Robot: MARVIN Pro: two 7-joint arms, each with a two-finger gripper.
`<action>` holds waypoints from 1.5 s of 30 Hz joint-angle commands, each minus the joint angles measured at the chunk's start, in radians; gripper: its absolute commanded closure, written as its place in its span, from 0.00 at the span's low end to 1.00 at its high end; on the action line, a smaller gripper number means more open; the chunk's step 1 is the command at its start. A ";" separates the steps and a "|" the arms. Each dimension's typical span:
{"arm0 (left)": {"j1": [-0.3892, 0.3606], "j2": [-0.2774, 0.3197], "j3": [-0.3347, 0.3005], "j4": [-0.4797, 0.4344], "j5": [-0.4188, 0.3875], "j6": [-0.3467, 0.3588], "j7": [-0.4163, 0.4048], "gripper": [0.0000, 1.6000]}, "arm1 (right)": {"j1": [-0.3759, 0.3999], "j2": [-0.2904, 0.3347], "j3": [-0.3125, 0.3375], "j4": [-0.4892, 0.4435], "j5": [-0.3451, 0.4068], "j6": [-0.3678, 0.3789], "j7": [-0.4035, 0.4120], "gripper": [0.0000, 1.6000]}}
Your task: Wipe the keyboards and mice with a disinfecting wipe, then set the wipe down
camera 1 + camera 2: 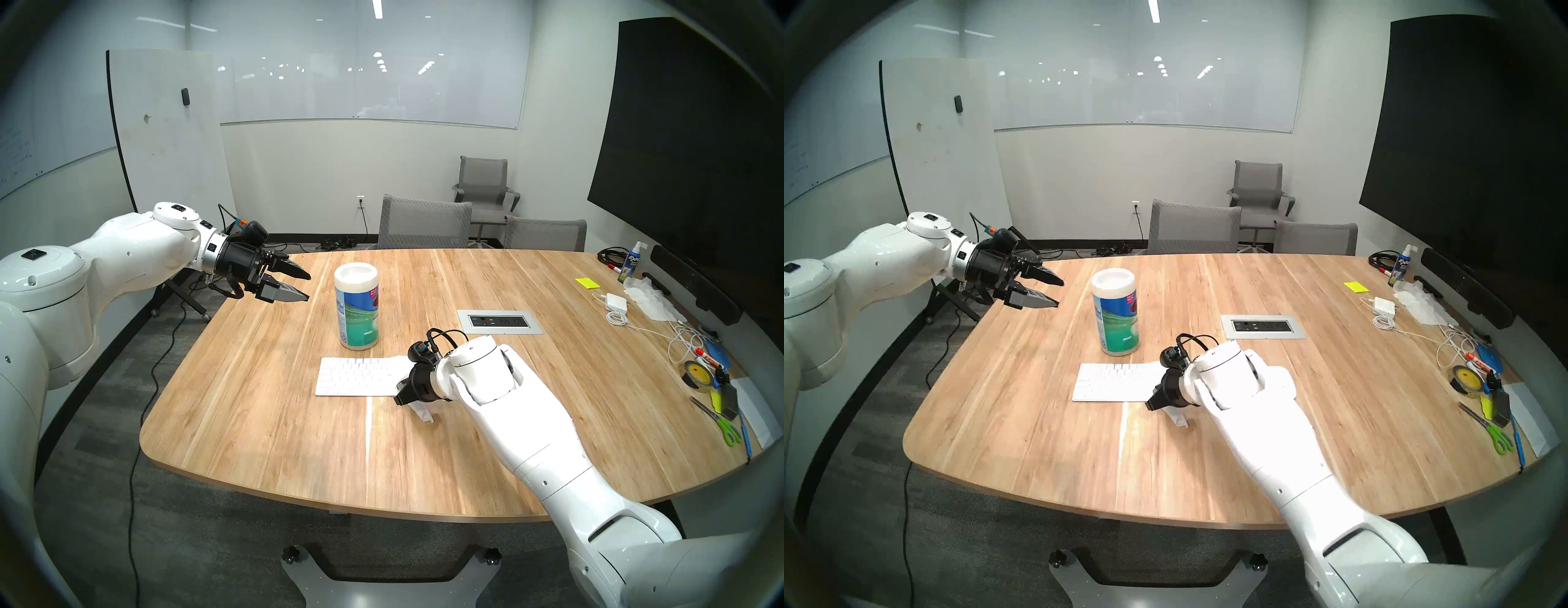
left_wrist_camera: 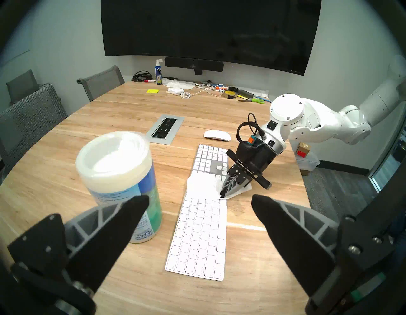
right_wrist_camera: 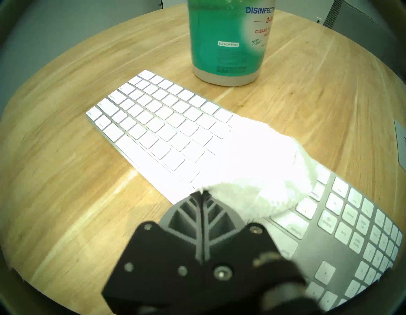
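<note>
I am pinching a white, fluffy disinfecting wipe (image 3: pixel 252 167) in my right gripper (image 3: pixel 201 193), the two fingers pressed tight together on its near edge. The wipe is lying bunched across the middle of the keyboard (image 3: pixel 158 129), covering several rows of keys and touching them. The keyboard is showing as a long, thin, silver-white slab with flat white keys, its number pad (image 3: pixel 360 222) sitting to the right of the wipe in my right wrist view. It is lying flat on the wooden table (image 1: pixel 424 458), just in front of the upright wipes canister (image 1: pixel 357 305), which is wearing a white lid and a green-and-blue label. The mouse (image 2: pixel 217 134) is resting just beyond the number-pad end of the keyboard, apart from it: a small, glossy white oval. My left gripper (image 1: pixel 299 285) is hanging above the table's left edge with its fingers spread wide and nothing between them, well apart from the canister.
</note>
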 commanded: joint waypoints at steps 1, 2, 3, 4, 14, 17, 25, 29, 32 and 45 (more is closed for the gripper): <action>-0.024 -0.001 -0.004 0.001 -0.010 0.002 0.001 0.00 | 0.028 -0.035 -0.006 -0.002 0.001 -0.006 -0.009 1.00; -0.024 -0.001 -0.004 0.001 -0.010 0.002 0.001 0.00 | 0.030 -0.038 -0.007 0.001 0.001 -0.007 -0.011 1.00; -0.024 -0.001 -0.004 0.001 -0.010 0.002 0.001 0.00 | 0.031 -0.042 -0.009 0.004 0.001 -0.008 -0.013 1.00; -0.024 -0.001 -0.003 0.001 -0.010 0.002 0.001 0.00 | 0.031 -0.046 -0.012 0.006 0.002 -0.010 -0.016 1.00; -0.024 -0.001 -0.003 0.001 -0.010 0.001 0.001 0.00 | 0.032 -0.062 -0.034 0.014 -0.003 -0.017 -0.032 1.00; -0.025 -0.001 -0.003 0.001 -0.011 0.001 0.001 0.00 | 0.040 -0.066 -0.050 0.023 -0.013 -0.023 -0.042 1.00; -0.024 -0.001 -0.003 0.001 -0.011 0.001 0.001 0.00 | 0.045 -0.085 -0.075 0.031 -0.028 -0.024 -0.051 1.00; -0.024 -0.001 -0.003 0.002 -0.010 0.001 0.001 0.00 | 0.041 -0.095 -0.085 0.022 -0.032 -0.019 -0.054 1.00; -0.024 -0.001 -0.004 0.002 -0.010 0.001 0.001 0.00 | 0.038 -0.101 -0.090 0.016 -0.033 -0.016 -0.055 1.00; -0.024 -0.001 -0.003 0.002 -0.010 0.001 0.001 0.00 | 0.030 -0.130 -0.113 -0.004 -0.032 0.006 -0.066 1.00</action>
